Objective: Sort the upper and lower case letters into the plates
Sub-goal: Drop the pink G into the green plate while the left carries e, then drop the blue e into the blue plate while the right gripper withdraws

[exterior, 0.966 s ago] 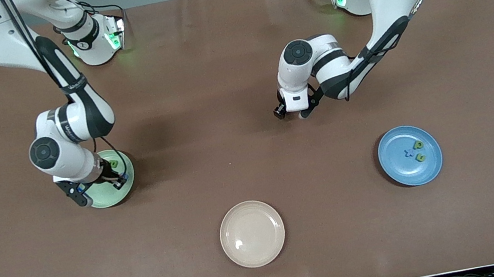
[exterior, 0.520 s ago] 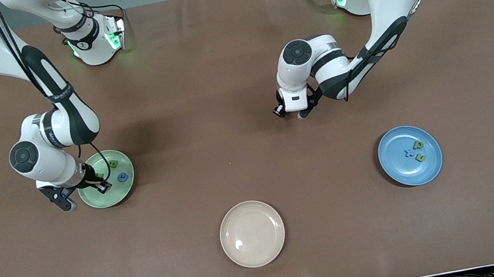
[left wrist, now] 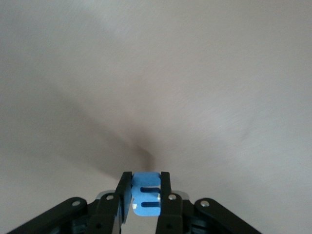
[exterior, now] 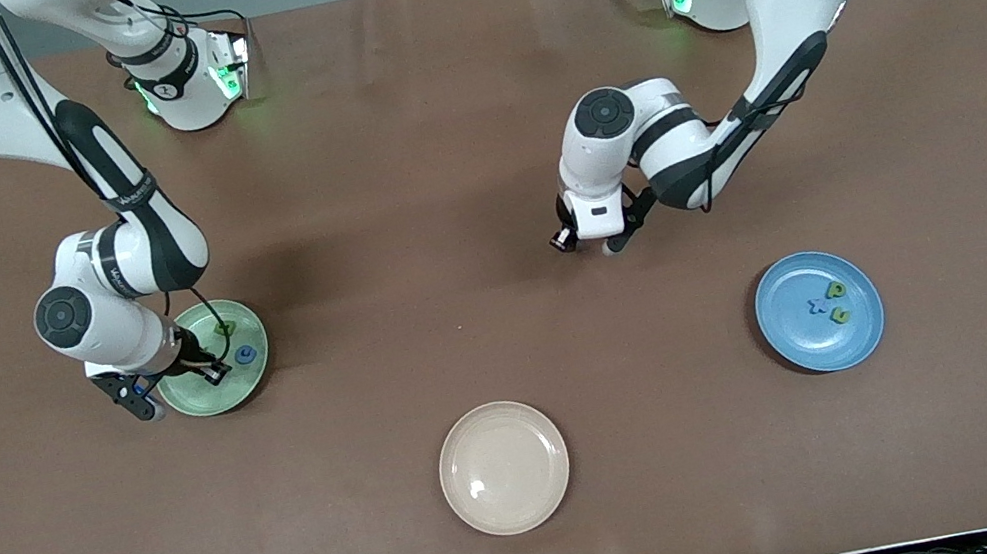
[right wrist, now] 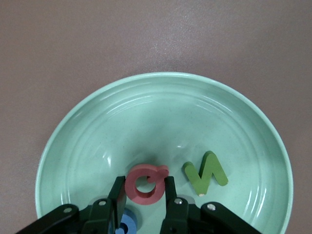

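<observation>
My right gripper (right wrist: pixel 142 195) is down over the light green plate (exterior: pixel 200 398), which sits toward my right arm's end of the table. Its fingers (right wrist: pixel 119 192) are closed tight on the red round letter (right wrist: pixel 145 184), pinching it from both sides just above the plate's floor. In the same plate a green N (right wrist: pixel 205 173) lies flat just beside the red letter, and a blue C (exterior: pixel 244 355) lies in the plate too; in the right wrist view only a bit of it shows under my fingers.

My left gripper (left wrist: pixel 146 192) is low over the bare brown table (exterior: pixel 435 176), near the middle. Its fingers (left wrist: pixel 165 187) are pressed shut on a small blue letter (left wrist: pixel 146 195), held between the two pads; I cannot tell from the edge I see which letter it is.

The blue plate (exterior: pixel 795 346) sits toward my left arm's end of the table, nearer to the front camera than my left gripper. It holds three small letters close together: a blue x (exterior: pixel 818 306) and two green ones (exterior: pixel 835 290).

A cream plate (exterior: pixel 511 507) sits between the two coloured plates and nearer to the camera than both
</observation>
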{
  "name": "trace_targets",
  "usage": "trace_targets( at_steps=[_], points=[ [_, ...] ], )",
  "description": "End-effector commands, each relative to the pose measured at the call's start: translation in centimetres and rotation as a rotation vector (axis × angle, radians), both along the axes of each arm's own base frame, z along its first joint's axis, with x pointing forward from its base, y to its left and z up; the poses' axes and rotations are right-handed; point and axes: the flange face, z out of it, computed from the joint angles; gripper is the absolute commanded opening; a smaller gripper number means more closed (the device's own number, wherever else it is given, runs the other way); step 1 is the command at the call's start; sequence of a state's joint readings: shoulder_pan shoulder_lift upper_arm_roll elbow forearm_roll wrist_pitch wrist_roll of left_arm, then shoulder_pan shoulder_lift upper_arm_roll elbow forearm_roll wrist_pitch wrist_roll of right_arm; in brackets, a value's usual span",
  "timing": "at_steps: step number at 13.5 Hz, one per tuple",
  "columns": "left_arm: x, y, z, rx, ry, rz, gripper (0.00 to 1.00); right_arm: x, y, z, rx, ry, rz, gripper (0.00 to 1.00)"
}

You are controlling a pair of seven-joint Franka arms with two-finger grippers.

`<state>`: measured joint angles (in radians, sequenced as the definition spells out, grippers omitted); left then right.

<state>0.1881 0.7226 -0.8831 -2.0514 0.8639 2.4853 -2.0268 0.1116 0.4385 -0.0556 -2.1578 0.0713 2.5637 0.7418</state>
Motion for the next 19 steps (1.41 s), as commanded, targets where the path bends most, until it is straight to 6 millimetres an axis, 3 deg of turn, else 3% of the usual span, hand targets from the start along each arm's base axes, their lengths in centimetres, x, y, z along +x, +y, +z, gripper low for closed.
trace_targets(
  at_steps=[1,2,3,7,9,12,17,19],
  points=[
    [2.7,0.9,2.0,0.039,-0.062,-0.032,0.0,0.0,-0.1,-0.1,0.005,-0.003,0.007,0.41],
    [3.2,1.1,2.2,0.064,-0.063,-0.06,0.0,0.0,0.1,-0.1,0.005,-0.003,0.012,0.86],
    [3.6,1.5,2.4,0.091,-0.062,-0.095,0.0,0.0,0.4,0.1,0.005,-0.006,0.016,1.0],
    [6.9,6.1,4.6,0.139,-0.064,-0.199,0.0,0.9,0.7,1.8,0.012,0.029,0.149,1.0],
    [8.6,9.1,5.3,0.149,-0.063,-0.259,0.0,2.2,0.8,5.0,0.035,0.13,0.248,1.0],
    [10.6,12.9,5.4,0.164,-0.065,-0.336,0.0,4.2,0.5,12.0,0.069,0.214,0.411,1.0],
    [13.2,17.4,6.0,0.185,-0.07,-0.413,0.0,6.7,-4.1,20.8,0.044,0.268,0.529,1.0],
    [14.3,20.4,6.1,0.197,-0.07,-0.444,0.0,7.1,-5.0,23.4,0.057,0.262,0.599,1.0]
  ],
)
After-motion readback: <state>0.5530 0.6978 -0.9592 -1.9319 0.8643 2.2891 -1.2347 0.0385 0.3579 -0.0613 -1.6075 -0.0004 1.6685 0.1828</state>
